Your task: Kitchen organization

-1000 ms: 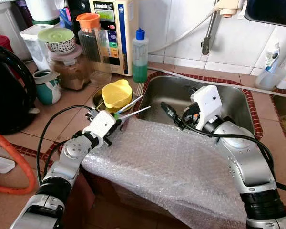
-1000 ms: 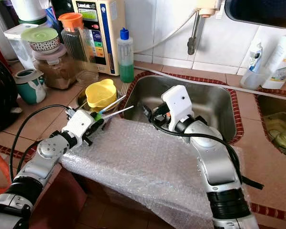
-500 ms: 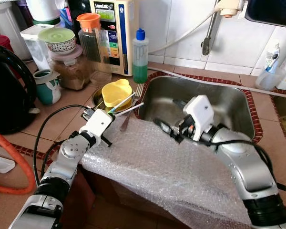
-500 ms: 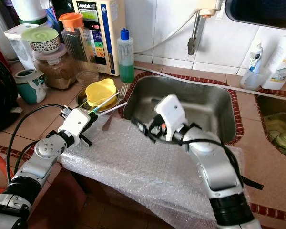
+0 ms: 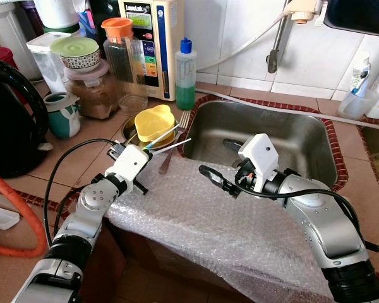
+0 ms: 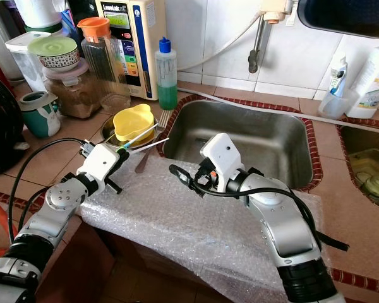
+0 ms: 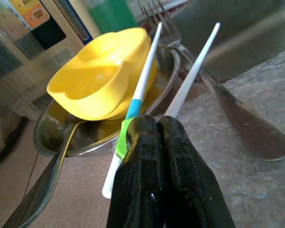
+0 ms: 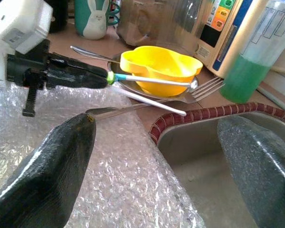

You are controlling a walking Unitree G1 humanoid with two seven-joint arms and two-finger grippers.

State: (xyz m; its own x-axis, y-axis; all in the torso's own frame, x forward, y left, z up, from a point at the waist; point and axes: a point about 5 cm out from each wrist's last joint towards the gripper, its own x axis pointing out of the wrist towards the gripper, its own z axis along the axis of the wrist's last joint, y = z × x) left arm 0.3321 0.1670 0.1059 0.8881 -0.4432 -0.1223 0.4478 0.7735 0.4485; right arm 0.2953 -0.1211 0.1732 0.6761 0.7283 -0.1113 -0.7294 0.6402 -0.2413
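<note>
Chopsticks [image 7: 180, 80]: two thin, stiff, light, slippery sticks, pinched near their butt ends in left tool [image 5: 153, 149]; right tool [image 8: 152, 156] spread wide, empty.

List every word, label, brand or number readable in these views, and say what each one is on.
None can be read for certain.
Water purifier: brand line above its screen and coloured panel labels, too small and blurred.
White bottle at the right: printed label, blurred.
Small bottle on the wall side: label too small.
Green liquid bottle: no print visible.
</note>
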